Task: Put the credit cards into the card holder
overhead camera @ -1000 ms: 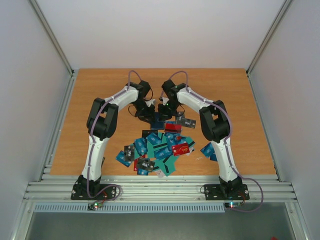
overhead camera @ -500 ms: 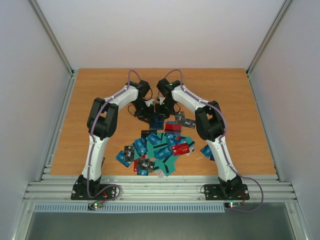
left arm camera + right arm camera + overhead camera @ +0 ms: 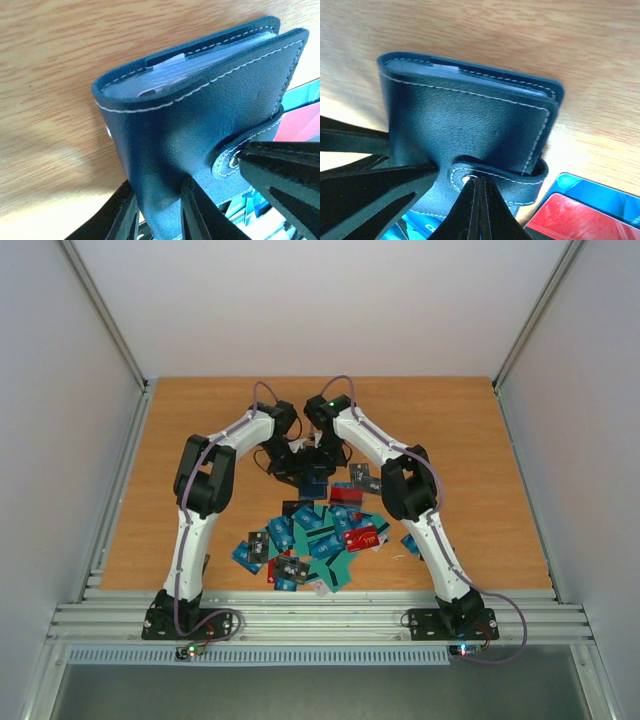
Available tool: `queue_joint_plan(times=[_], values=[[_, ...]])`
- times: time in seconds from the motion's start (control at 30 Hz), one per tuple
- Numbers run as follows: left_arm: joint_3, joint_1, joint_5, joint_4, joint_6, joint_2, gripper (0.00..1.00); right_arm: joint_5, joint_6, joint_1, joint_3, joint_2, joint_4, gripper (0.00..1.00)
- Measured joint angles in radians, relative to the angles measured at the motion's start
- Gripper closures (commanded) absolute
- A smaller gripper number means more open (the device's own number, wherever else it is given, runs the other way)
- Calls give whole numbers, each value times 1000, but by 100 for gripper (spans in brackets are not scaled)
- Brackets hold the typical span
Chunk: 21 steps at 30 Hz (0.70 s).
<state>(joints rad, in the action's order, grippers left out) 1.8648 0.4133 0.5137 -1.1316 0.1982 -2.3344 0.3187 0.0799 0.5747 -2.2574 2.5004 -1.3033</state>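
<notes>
Right gripper (image 3: pixel 474 184) shifts inward, fingers together at strap (image 3: pixel 500 176) | left gripper (image 3: pixel 157 200) clamps card holder (image 3: pixel 200 115) | I judge it light, pliant: hold near spine.

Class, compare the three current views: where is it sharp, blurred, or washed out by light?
Left wrist: card holder stitching sharp, left gripper's fingers dark and soft, table washed out bottom left. Right wrist: right gripper's fingers silhouetted and blurred, glare on table at left. Top external: even light, credit cards too small to read.
</notes>
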Motion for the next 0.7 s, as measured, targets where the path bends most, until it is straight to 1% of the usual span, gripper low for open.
queue_joint_plan(times=[0.2,0.4,0.5,0.7], values=[[0,-16,21,-18,19,-4,76,-109,-31,25,-181,89,-125,99],[0,-22,37,-21,38,-8,76,-175,-50,39,-227,109,-158,99],[-1,-24,48,-21,39,-8,76,-212,-70,42,-224,122,-170,99],[-6,-28,58,-15,42,-8,77,-221,-72,46,-198,103,-150,99]])
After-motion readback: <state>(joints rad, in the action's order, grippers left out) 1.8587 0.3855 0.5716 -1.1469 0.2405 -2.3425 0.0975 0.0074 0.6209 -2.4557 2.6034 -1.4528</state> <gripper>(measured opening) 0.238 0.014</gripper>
